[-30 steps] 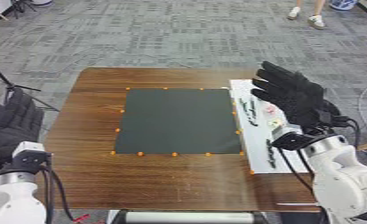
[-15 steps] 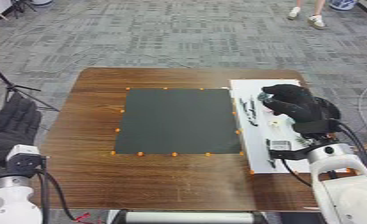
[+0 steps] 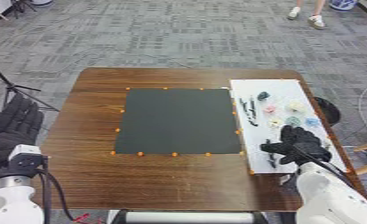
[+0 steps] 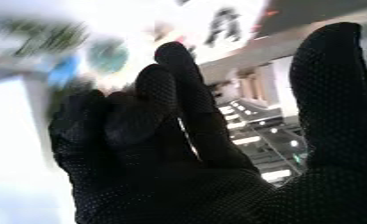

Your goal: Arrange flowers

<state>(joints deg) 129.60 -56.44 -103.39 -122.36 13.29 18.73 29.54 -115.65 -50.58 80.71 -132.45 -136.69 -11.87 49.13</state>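
Observation:
In the head view my right hand (image 3: 297, 145) is over the near part of the white board, its fingers loosely bent and holding nothing. Beyond it lie small flower heads: dark green (image 3: 263, 95), pink (image 3: 269, 108), cream (image 3: 295, 106), yellow (image 3: 275, 122), teal (image 3: 293, 121) and blue (image 3: 313, 122). Dark sprigs (image 3: 251, 112) lie along the board's left side; another is beside my hand. My left hand (image 3: 12, 125) stands open at the table's left side. In the right wrist view the teal flower (image 4: 107, 54) appears blurred beyond my right hand (image 4: 179, 192).
A dark square mat (image 3: 179, 121) with orange markers round it lies mid-table, left of the white board (image 3: 277, 86). A black bin (image 3: 329, 111) stands on the floor by the table's right edge, and a thin black stand is behind my left hand.
My right hand has moved from above the board's far part to its near part, uncovering the flower heads. My left hand has shifted only slightly.

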